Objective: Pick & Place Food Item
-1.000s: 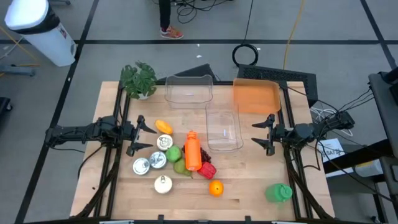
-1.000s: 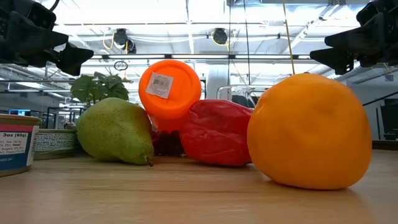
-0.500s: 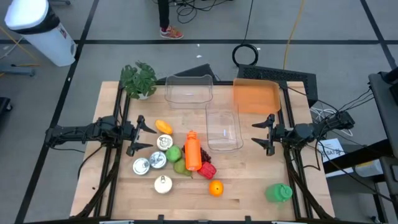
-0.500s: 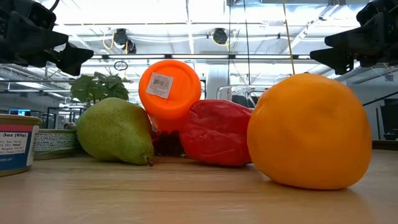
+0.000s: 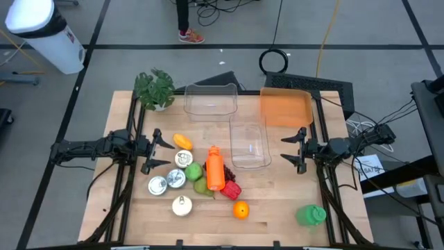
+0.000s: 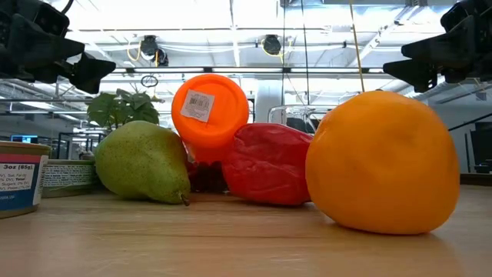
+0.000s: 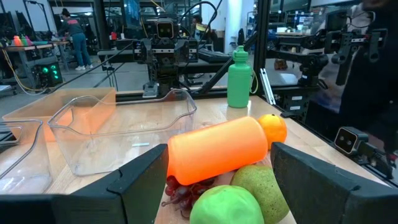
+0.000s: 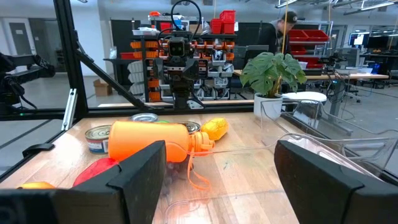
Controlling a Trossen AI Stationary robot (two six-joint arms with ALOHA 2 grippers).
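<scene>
At the table's centre an orange bottle (image 5: 215,169) lies among the food: a pear (image 6: 144,162) and an orange (image 5: 241,210) at its six o'clock, grapes half hidden beneath. Left gripper (image 5: 158,151) at nine o'clock and right gripper (image 5: 294,149) at three o'clock both hang open and empty.

1. Bright, even light falls from ceiling lamps (image 6: 265,42), which blow out to white glare in the low view.
2. Shadows on the table (image 5: 277,208) are soft and short.
3. In the low view the orange (image 6: 382,161) looms large; the near tabletop is blurred.
4. Clear tubs (image 5: 250,142) catch faint reflections.
</scene>
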